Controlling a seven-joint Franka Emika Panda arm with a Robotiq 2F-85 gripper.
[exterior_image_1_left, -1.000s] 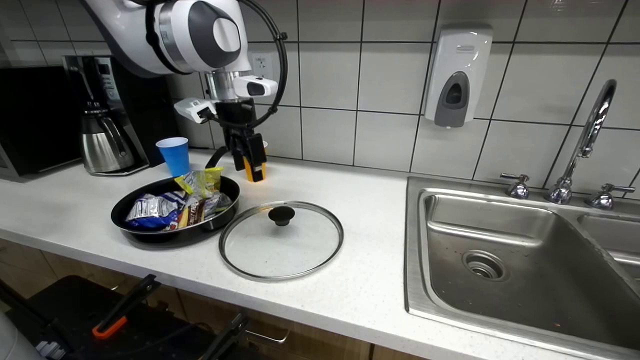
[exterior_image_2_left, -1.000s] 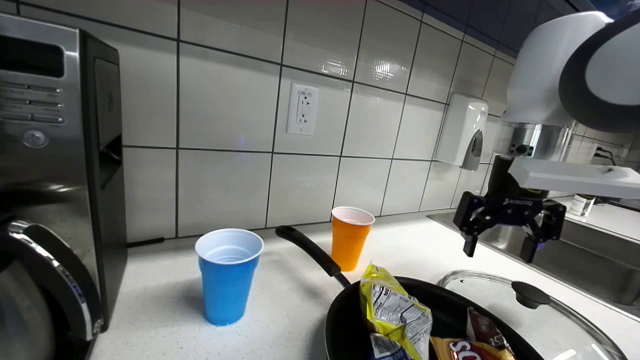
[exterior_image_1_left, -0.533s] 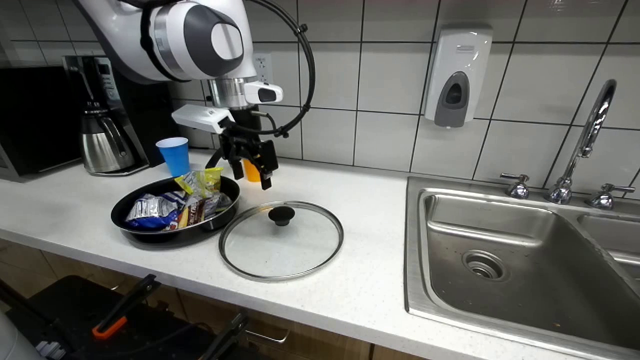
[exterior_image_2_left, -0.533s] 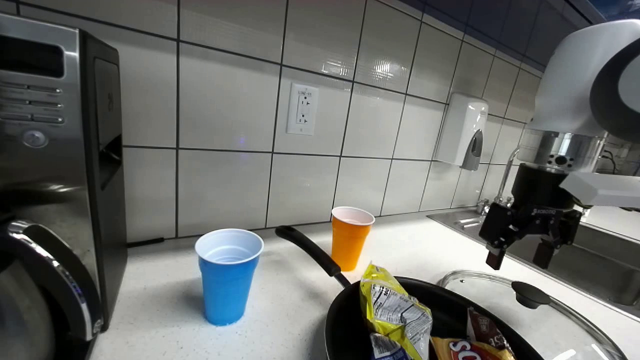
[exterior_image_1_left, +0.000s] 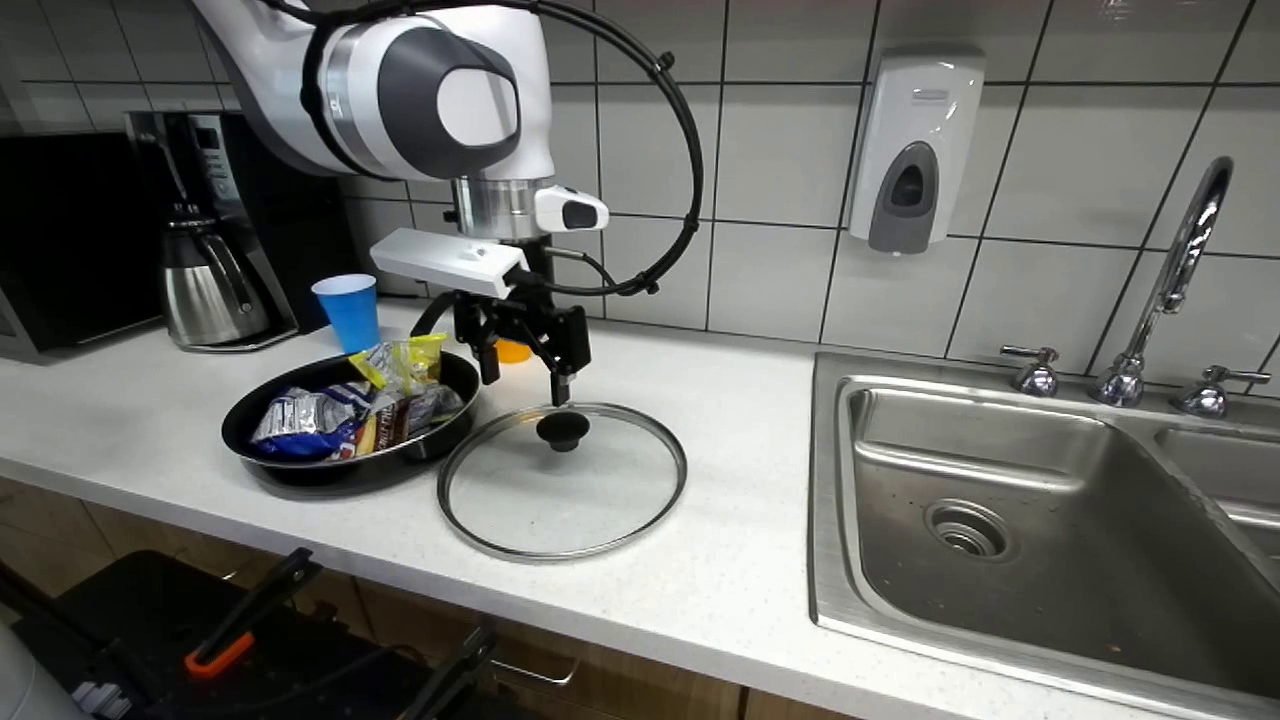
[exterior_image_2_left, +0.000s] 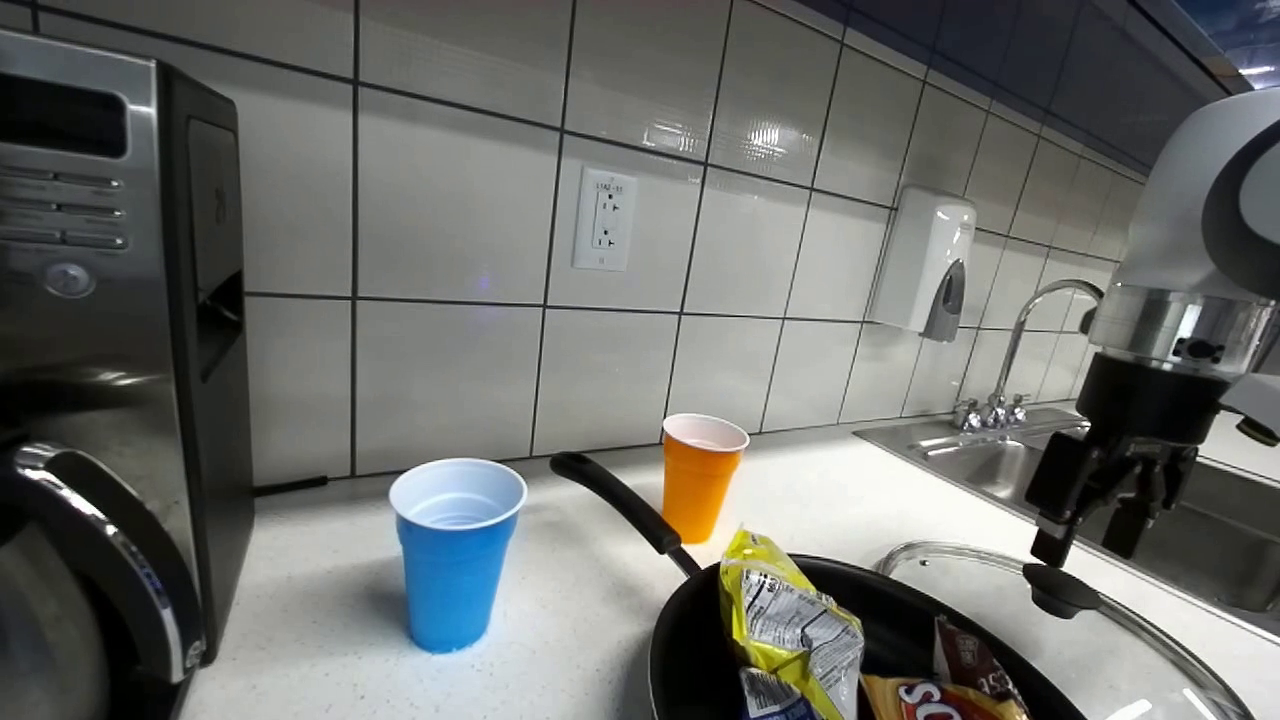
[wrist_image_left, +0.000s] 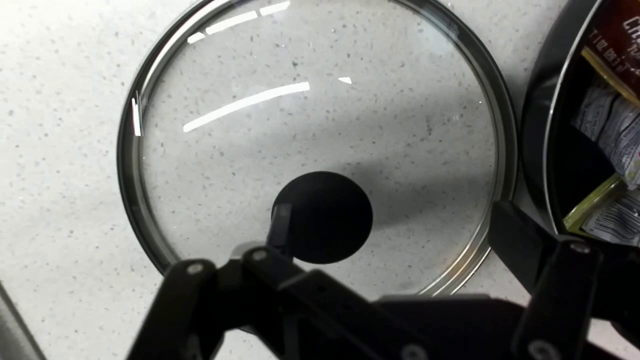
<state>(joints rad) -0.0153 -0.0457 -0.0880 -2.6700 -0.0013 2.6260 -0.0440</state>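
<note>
In an exterior view, the black two-fingered gripper (exterior_image_1_left: 524, 382) hangs with jaws spread, holding nothing, near the round metal-rimmed clear-glass lid (exterior_image_1_left: 570, 510). The lid lies flat on the white counter (exterior_image_1_left: 720, 560), just beside the black frying pan (exterior_image_1_left: 340, 478) of snack packets (exterior_image_1_left: 303, 420). In an exterior view, one fingertip (exterior_image_2_left: 1052, 547) appears just above the lid's round black knob (exterior_image_2_left: 1058, 590). In the wrist view, one finger partly covers it. The step looks like lining up; the next move calls for centring over the knob, then lowering.
</note>
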